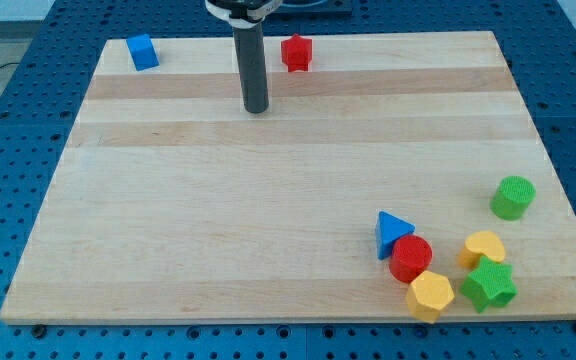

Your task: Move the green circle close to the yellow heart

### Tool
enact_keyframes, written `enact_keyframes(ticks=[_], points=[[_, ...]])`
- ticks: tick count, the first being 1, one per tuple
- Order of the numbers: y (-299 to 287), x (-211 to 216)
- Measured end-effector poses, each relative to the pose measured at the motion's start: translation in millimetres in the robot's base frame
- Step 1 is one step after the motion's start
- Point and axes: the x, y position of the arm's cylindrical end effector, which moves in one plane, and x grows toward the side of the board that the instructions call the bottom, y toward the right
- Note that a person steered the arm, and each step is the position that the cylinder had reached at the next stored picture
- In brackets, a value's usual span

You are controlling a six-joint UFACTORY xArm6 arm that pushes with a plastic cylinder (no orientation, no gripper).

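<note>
The arm ends in a straight, dark grey cylindrical rod (255, 65) with a smooth matte surface and even thickness along its length. My tip (257, 109) is its blunt, flat-cut lower end. At the rod's top sits a white collar with black parts, cut off by the view's top edge.

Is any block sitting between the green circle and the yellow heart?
No. The green circle sits up and to the view's right of the yellow heart, with bare board between them. My tip is far off near the view's top.
</note>
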Motion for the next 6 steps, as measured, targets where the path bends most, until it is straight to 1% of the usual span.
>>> enact_keyframes(ticks=[1, 2, 3, 4, 5, 6], points=[[19.6, -5.6], [78.9, -5.6], [163.2, -5.6], [256.1, 10.8], [304.7, 79.4], [310.5, 151.3]])
